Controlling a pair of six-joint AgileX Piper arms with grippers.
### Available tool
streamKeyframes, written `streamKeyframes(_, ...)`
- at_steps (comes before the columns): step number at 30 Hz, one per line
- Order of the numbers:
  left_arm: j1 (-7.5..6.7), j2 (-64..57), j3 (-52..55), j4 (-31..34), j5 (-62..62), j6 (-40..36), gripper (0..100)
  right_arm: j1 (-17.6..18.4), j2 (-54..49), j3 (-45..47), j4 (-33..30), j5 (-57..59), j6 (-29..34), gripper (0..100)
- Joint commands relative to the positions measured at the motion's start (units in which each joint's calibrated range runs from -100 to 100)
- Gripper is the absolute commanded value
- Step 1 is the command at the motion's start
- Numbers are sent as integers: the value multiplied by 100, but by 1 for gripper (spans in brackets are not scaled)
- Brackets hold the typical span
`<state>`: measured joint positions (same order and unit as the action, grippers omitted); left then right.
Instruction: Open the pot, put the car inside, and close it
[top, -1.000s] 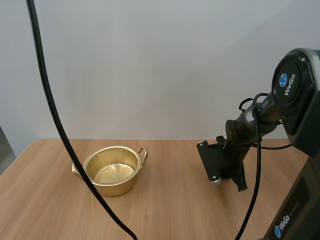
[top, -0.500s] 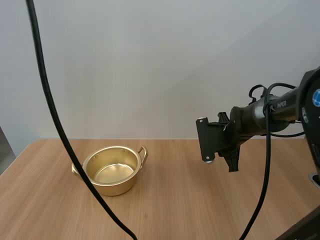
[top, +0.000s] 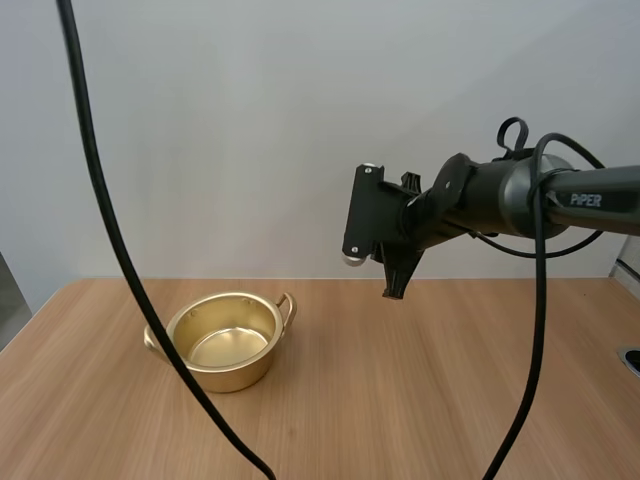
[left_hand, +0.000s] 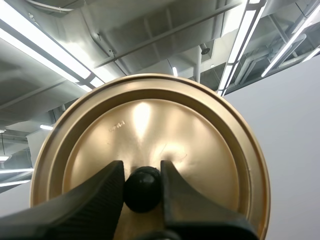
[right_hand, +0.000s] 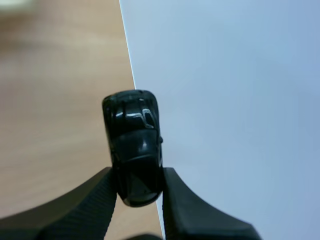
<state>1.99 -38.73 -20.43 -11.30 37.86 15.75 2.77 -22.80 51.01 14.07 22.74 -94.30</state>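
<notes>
The gold pot (top: 225, 340) stands open on the left of the wooden table (top: 400, 400), with nothing inside it. My right gripper (top: 394, 282) hangs high above the table's middle, to the right of the pot and well above it. In the right wrist view that gripper (right_hand: 139, 172) is shut on a small black toy car (right_hand: 135, 145), which sticks out past the fingertips. In the left wrist view my left gripper (left_hand: 141, 167) is shut on the black knob (left_hand: 142, 189) of the gold lid (left_hand: 150, 115), which is held up in the air.
A plain pale wall rises behind the table's far edge. Bare wood stretches in front of the pot and to its right.
My right arm has lifted from near the tabletop on the right and swung up and to the left, towards the pot's side. The pot has not moved.
</notes>
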Motion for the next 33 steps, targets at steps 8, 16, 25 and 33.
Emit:
streamKeyframes(8,4,-130,2,84,207,1,0,545,-613,-445,4703,3291,33,0)
streamKeyframes(16,4,-312,-34,95,213,1,0,1158,-613,-455,4945,2891,33,0)
streamKeyframes(25,4,-353,-34,95,408,1,0,1883,-172,-455,4843,1505,33,0)
streamKeyframes(33,4,-349,-34,105,667,1,0,1882,838,-542,4620,1349,33,0)
